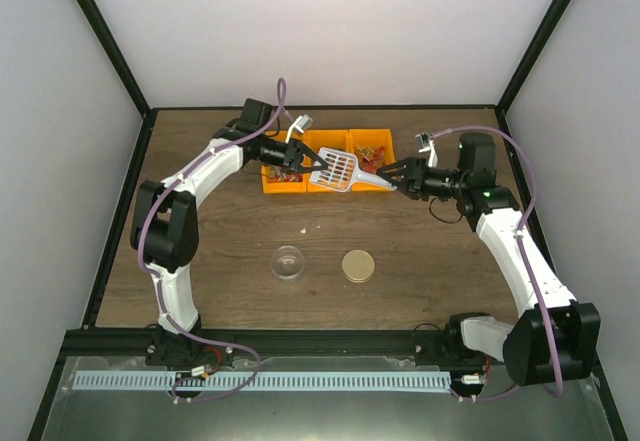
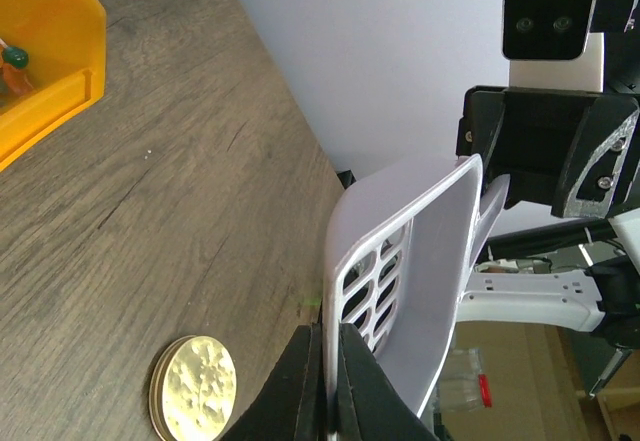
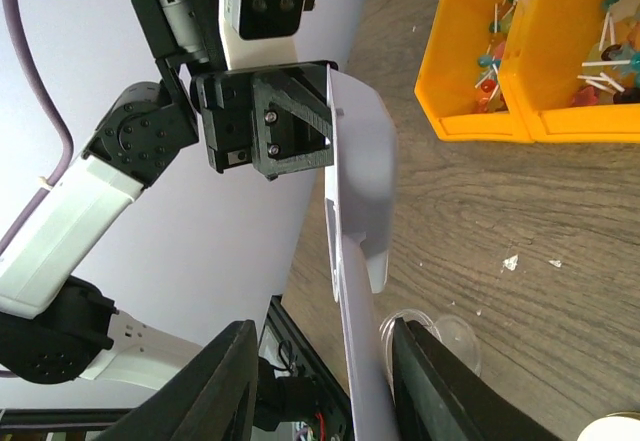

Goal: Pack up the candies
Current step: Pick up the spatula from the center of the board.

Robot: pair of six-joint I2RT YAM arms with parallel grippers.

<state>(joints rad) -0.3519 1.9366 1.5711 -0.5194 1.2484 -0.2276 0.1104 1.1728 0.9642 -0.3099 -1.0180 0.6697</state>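
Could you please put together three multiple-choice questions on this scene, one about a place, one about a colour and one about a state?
1. Where is the round gold lid?
A) closed on the clear round jar
B) flat on the brown wooden table, beside that jar
C) inside the slotted plastic scoop

2. What colour is that scoop?
A) white
B) orange
C) blue

3. How is the left pincer?
A) open and empty
B) shut on the scoop's rim
C) shut on the lid

Answers:
1 B: the top view shows the lid lying on bare wood, apart from the jar.
2 A: both wrist views show the scoop white.
3 B: in the left wrist view its black fingers clamp the rim.
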